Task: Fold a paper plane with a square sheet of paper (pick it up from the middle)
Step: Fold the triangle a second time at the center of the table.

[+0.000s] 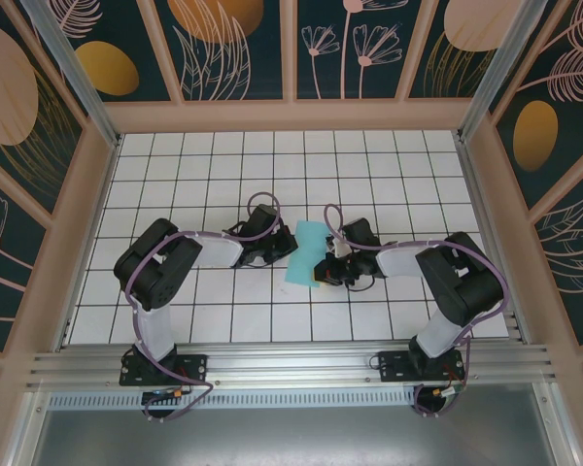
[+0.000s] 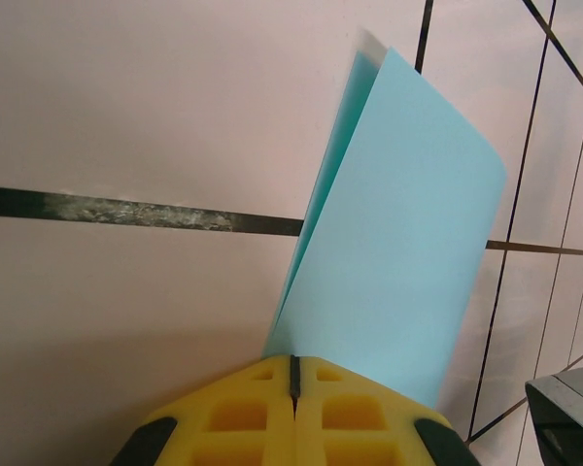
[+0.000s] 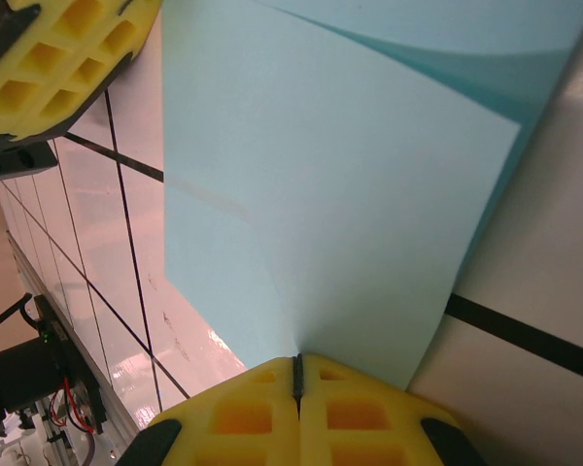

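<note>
The square sheet of paper (image 1: 306, 250) is light cyan and folded over on itself, lying mid-table between the arms. My right gripper (image 3: 296, 357) is shut on the sheet of paper (image 3: 350, 194); the sheet puckers into the slit between the yellow fingertips. It sits at the sheet's near right edge (image 1: 325, 271). My left gripper (image 2: 292, 359) is shut, its tips at the near corner of the paper (image 2: 408, 233), which is caught between them. Two layers gape along the paper's left edge. The left gripper (image 1: 280, 249) touches the sheet's left side.
The white gridded table (image 1: 175, 194) is walled by patterned panels on three sides. A metal rail (image 1: 291, 364) carries both arm bases at the near edge. The left gripper's yellow fingers (image 3: 49, 58) show beside the sheet in the right wrist view.
</note>
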You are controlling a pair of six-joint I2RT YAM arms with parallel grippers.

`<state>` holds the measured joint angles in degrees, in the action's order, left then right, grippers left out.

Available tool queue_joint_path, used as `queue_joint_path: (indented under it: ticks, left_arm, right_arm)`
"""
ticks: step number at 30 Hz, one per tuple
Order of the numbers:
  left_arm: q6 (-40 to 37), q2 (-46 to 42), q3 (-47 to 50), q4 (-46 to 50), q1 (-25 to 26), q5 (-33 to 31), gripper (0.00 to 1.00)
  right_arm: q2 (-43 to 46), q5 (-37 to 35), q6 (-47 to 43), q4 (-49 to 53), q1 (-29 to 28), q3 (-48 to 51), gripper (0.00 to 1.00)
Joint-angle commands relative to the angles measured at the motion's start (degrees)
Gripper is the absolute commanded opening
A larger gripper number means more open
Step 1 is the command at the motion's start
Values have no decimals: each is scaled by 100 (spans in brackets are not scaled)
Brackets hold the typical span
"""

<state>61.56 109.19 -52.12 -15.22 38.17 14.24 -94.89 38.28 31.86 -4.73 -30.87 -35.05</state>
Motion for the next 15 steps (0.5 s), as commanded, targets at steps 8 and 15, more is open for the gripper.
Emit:
queue_joint_path:
  ticks: [8,15]
  left_arm:
    - [-437,76,-27,178,-278,-489,6]
    - [-775,-395,-148,205,-292,-291,8]
  right_arm:
    - [-361,-453,-114,646,-130,208,0]
    - [-353,-562,-175,657,-132,200,0]
